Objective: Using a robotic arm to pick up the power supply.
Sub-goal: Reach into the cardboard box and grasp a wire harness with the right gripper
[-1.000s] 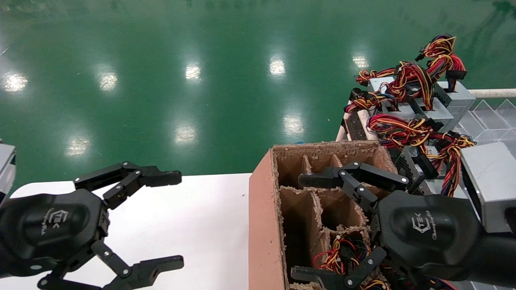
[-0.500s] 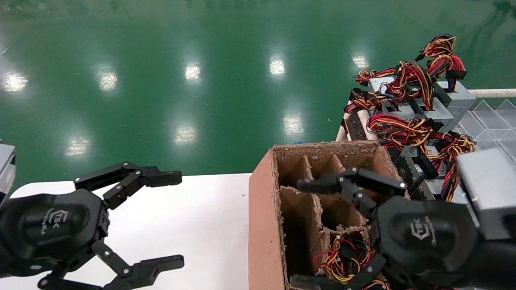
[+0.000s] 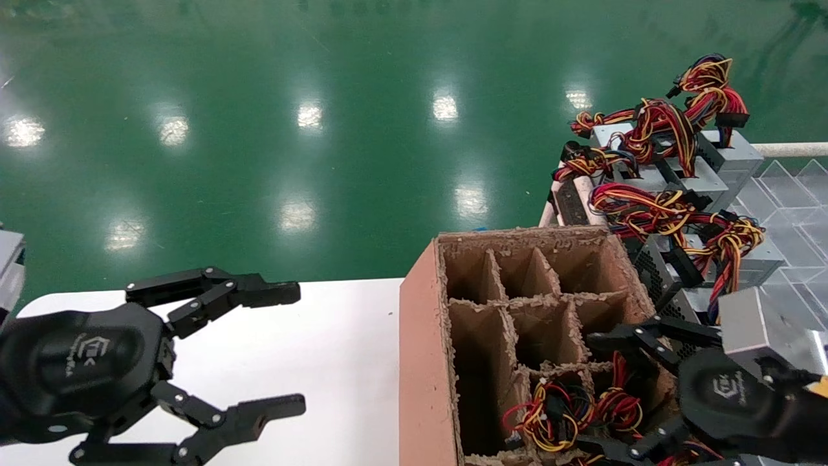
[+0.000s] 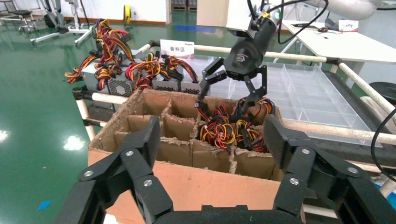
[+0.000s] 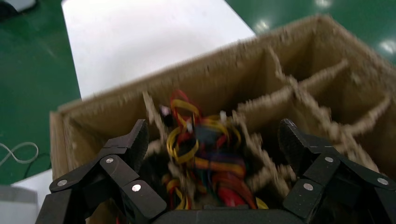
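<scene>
- Cardboard box (image 3: 424, 362), divided into cells; the power supply (image 4: 229, 132) sits in a near-right cell, wires showing.
- Your right gripper (image 3: 598, 391) hangs above it, fingers apart; lower straight between the dividers.
- Left gripper (image 3: 259, 353) idles over the table, fingers apart.

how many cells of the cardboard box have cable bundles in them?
At least 3, adjacent, at the near right corner of the cardboard box: left bundle, right bundle and more cables nearer you, by the open right gripper. More may be hidden behind it. Left gripper idles over the white table.
</scene>
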